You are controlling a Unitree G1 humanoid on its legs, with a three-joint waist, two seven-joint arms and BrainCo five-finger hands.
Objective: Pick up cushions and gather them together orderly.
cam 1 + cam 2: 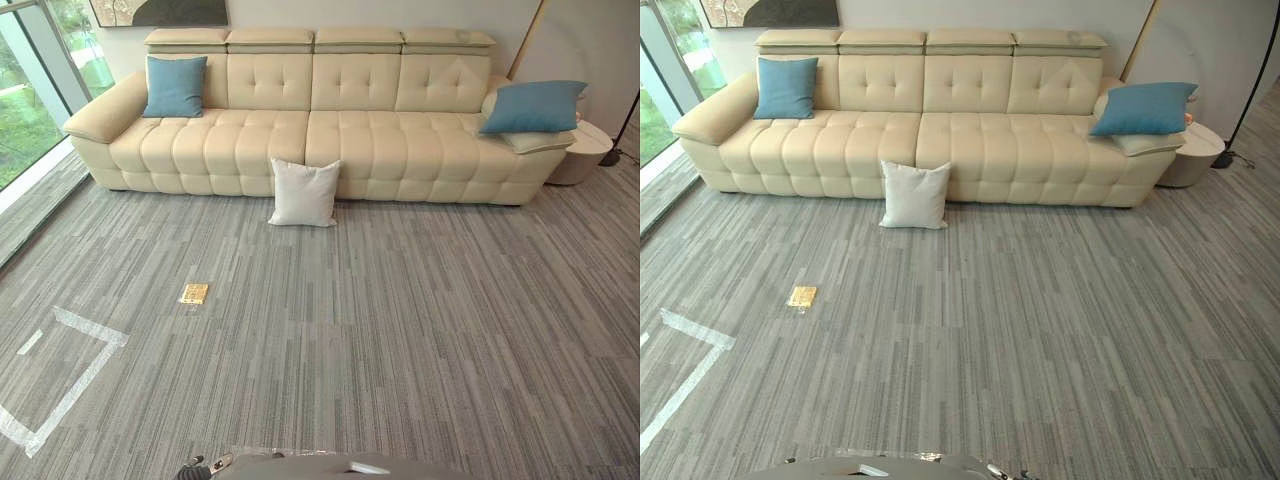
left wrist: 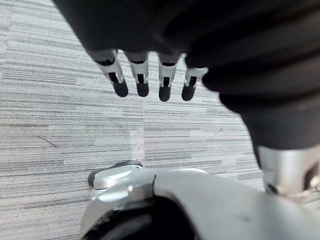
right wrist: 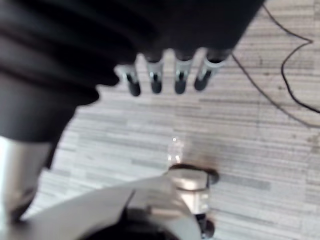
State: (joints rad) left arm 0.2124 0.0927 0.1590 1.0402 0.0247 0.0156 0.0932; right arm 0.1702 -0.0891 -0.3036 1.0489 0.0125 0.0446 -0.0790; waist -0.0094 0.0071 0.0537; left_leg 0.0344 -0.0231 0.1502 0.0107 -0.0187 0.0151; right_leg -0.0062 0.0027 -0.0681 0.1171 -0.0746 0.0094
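Three cushions sit apart in the eye views: a white cushion (image 1: 305, 193) on the floor (image 1: 400, 330) against the sofa (image 1: 300, 140), a left blue cushion (image 1: 175, 86) and a right blue cushion (image 1: 532, 106) at its ends. In their wrist views the left hand (image 2: 141, 75) and the right hand (image 3: 156, 77) hang straight-fingered and empty. Gathering looks unstarted, so the next move is probably to walk closer and reach.

Open carpet (image 1: 400, 330) reaches the sofa (image 1: 300, 130); white cushion (image 1: 305, 192) leans against its front.

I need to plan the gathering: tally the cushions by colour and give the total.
Blue: 2, the left blue cushion upright at the left end of the sofa, the right blue cushion lying at its right end.
White: 1, the white cushion on the floor, leaning against the sofa's front.
Total: 3.
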